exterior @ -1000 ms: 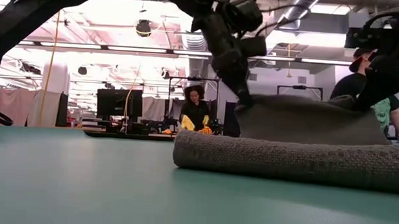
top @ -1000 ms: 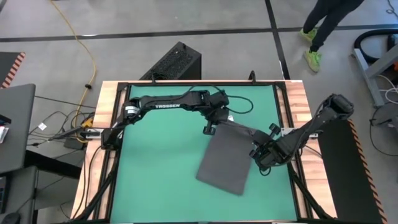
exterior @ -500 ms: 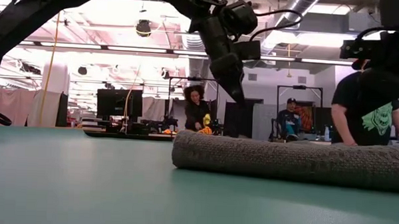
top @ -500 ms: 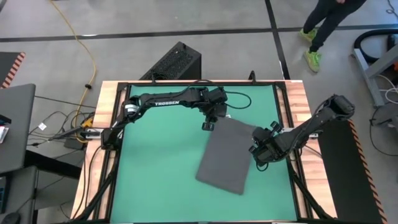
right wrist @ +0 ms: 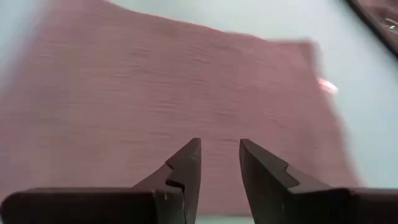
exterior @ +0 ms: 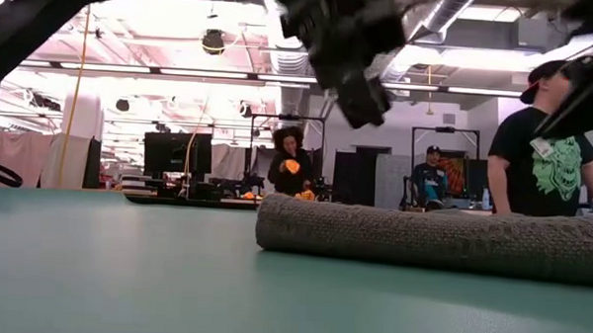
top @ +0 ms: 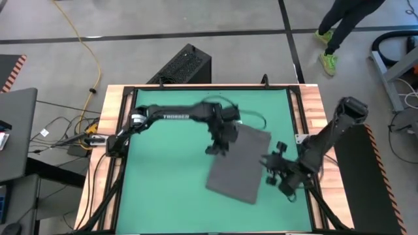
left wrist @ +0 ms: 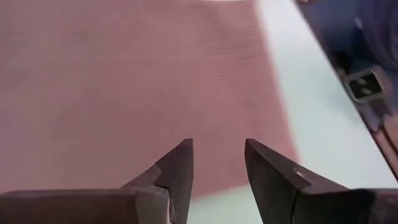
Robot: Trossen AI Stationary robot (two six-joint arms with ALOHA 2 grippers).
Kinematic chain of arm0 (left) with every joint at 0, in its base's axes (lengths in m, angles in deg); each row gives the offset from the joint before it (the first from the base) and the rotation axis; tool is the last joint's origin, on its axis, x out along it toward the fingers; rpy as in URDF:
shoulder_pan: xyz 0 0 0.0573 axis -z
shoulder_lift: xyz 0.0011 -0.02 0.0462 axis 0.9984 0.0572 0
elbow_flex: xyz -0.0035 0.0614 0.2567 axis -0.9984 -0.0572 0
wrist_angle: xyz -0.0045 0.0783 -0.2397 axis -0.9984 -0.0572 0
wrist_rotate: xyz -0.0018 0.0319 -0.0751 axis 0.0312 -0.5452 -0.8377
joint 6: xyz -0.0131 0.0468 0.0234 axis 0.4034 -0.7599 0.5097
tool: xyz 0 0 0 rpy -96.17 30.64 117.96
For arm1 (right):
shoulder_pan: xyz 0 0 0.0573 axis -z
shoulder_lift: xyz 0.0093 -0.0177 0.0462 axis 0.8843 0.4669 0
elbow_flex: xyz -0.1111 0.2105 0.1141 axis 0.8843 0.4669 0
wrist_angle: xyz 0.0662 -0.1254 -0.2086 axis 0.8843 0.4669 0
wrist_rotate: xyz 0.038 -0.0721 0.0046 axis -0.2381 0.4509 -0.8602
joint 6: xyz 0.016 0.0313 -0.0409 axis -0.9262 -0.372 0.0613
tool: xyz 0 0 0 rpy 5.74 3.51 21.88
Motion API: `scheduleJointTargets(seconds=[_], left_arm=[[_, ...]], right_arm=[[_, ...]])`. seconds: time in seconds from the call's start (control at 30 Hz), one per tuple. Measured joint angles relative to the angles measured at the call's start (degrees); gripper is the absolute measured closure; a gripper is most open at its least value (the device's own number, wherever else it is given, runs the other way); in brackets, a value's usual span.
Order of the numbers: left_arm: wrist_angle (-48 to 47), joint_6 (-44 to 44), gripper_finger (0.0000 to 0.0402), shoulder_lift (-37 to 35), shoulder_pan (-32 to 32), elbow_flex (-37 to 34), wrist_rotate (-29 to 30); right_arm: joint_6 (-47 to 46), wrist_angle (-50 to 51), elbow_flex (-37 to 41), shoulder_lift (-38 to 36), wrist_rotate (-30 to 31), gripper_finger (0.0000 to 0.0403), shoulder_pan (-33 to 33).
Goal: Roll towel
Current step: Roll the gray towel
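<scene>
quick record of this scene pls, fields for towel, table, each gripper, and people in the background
towel: dark grey towel lying folded flat on the table, askew, held by neither gripper
table: green mat in a wooden frame
left gripper: left gripper open, empty, above the towel's left edge
right gripper: right gripper open, empty, by the towel's right edge
people: person in a black shirt beyond the table on the low view's right; others farther back

Setting: robotics lab or workshop | Evidence: green-topped wood-framed bench (top: 170,163); exposed ceiling ducts (exterior: 435,23); dark monitors (exterior: 175,152); yellow floor cable (top: 81,42); seated people (exterior: 540,145).
</scene>
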Motion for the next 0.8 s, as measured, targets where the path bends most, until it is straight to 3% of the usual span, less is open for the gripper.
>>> scheduleJointTargets(seconds=[0.23,0.47,0.57,0.67,0.8], left_arm=[[0.0,0.0,0.0269,0.0,15.5,2.4,1.2],[6.9,7.4,0.0269,-5.4,30.8,4.7,10.0],[12.9,7.5,0.0269,-11.9,36.9,5.0,20.2],[16.2,5.2,0.0269,-19.7,42.5,5.1,36.1],[17.1,4.8,0.0269,-27.8,48.4,5.2,54.5]], right_arm=[[13.2,-24.9,0.0,0.0,0.0,0.0270,-11.2],[24.9,-46.4,0.0,0.0,0.1,0.0270,-16.7],[36.8,-57.0,0.0,-0.9,1.1,0.0270,-17.7],[50.2,-66.1,-0.1,-4.3,-0.5,0.0270,-17.5],[60.5,-68.7,-2.0,-11.6,-12.6,0.0270,-16.6]])
